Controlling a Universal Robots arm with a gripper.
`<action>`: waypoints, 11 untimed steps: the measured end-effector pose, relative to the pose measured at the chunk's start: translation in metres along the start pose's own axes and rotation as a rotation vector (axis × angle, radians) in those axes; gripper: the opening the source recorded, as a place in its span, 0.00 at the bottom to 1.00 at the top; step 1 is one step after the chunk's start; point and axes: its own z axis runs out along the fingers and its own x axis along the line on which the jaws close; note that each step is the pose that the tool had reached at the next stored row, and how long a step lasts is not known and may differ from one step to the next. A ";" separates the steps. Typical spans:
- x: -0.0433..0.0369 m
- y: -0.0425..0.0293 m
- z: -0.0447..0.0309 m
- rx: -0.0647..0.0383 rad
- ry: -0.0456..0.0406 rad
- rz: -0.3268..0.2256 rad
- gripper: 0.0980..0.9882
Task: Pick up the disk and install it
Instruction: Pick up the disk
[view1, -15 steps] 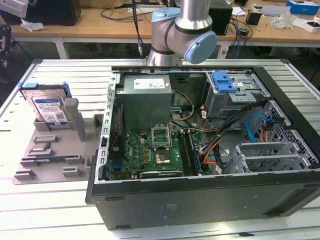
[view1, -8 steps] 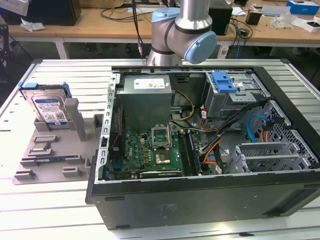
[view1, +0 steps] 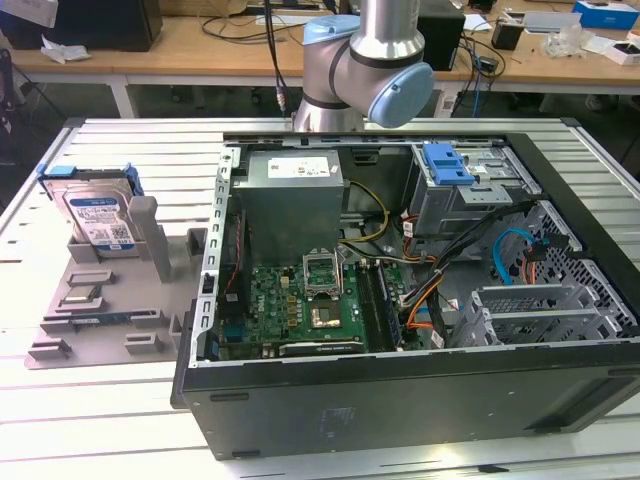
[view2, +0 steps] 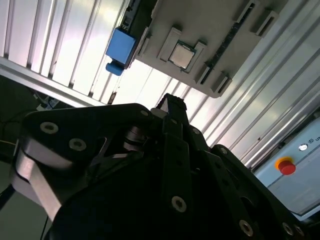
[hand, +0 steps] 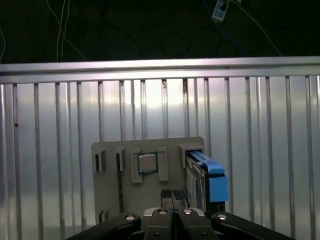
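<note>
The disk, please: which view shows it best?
The exterior view: the disk stands in the grey holder, label facing the camera. The first wrist view shows the disk edge-on; the second wrist view catches its blue frame.

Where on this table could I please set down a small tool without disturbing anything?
Bare slats of the table lie between the grey fixture tray and the near edge, and behind the disk toward the far edge. The open computer case is crowded: motherboard, cables, drive cage.
</note>
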 end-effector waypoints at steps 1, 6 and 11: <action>0.0000 0.0000 0.0000 0.000 0.0000 -0.002 0.01; 0.0000 0.0000 0.0000 0.000 0.0002 -0.007 0.01; 0.0000 0.0000 0.0000 0.000 0.0002 -0.008 0.01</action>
